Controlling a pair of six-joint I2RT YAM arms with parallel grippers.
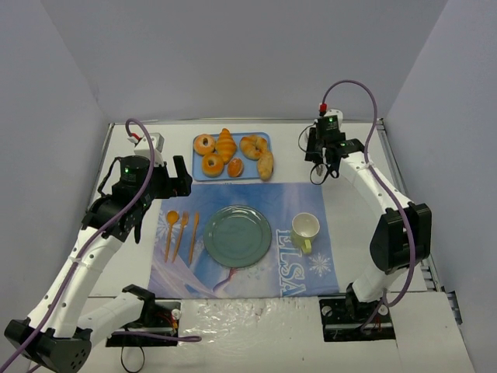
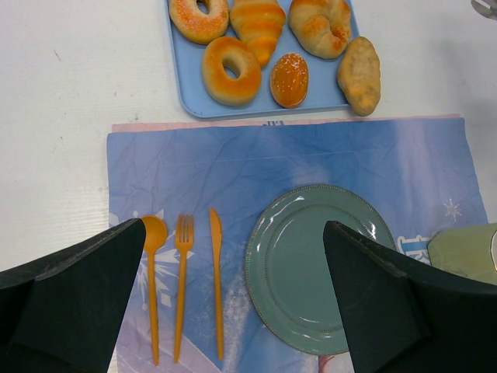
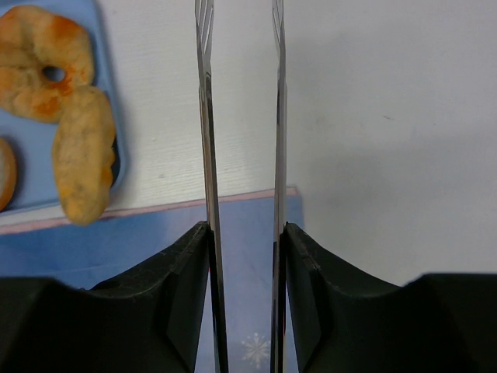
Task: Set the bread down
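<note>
**Bread waits at the tray's right edge**

Bring your right gripper [image 1: 324,167], jaws narrowly parted around nothing, left over the smooth oval golden-brown bread roll [image 1: 265,165], then widen it and close across the roll's short width. The roll overhangs the light-blue tray [image 1: 197,170]. Your left gripper [image 2: 233,311] hangs wide apart to the left of the tray.

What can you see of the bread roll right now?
The bread roll is a smooth, elongated oval, golden-brown with a slightly mottled crust. It lies flat at the right edge of the blue tray, overhanging its near right corner, just beyond the placemat. Neither arm touches it, and a twisted pastry sits close beside it.
</note>
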